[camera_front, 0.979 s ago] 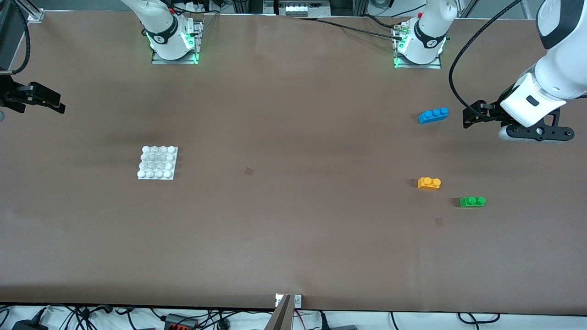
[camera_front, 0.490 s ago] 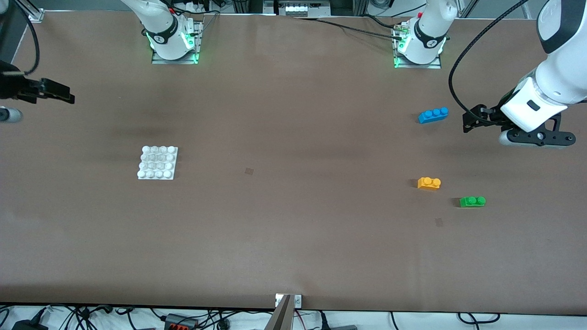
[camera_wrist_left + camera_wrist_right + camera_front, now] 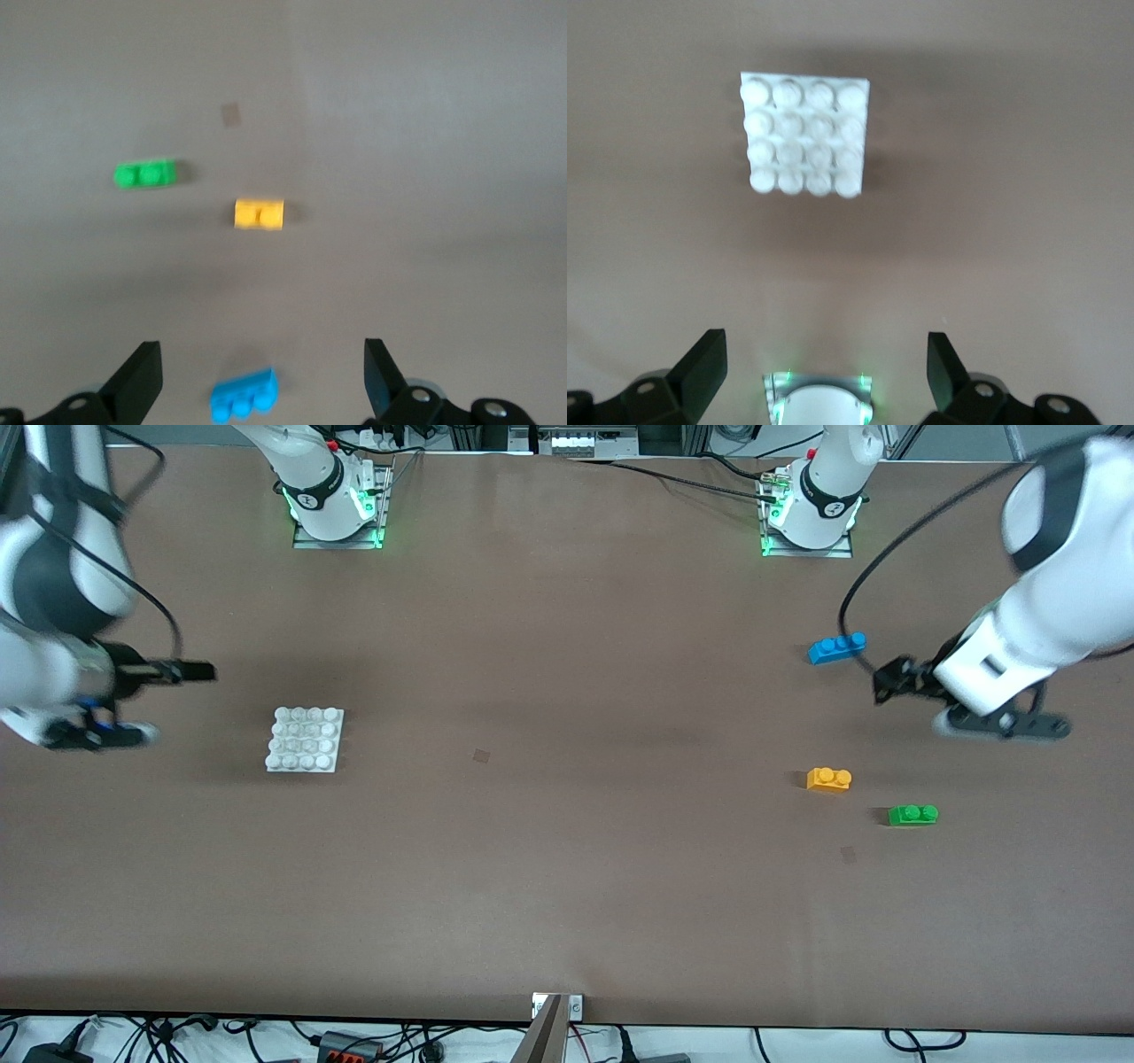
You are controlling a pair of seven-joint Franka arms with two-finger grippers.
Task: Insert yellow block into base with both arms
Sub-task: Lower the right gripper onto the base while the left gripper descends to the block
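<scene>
Approach step: our left end effector (image 3: 889,681) wide open near blue brick (image 3: 837,647); right end effector (image 3: 257,381) probably open beside base (image 3: 305,740). Next: descend on yellow block (image 3: 829,779).

i work in a robot lab. my two arm bases (image 3: 335,500) glow green, bolted to a big brown worktop (image 3: 567,886), with tangled cables (image 3: 354,1041) along its edge.

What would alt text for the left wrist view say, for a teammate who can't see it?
The left gripper, its fingers spread open and empty, hangs over bare brown table with the blue brick showing between them. The yellow block and the green brick lie apart from each other on the table, neither one touched.
</scene>
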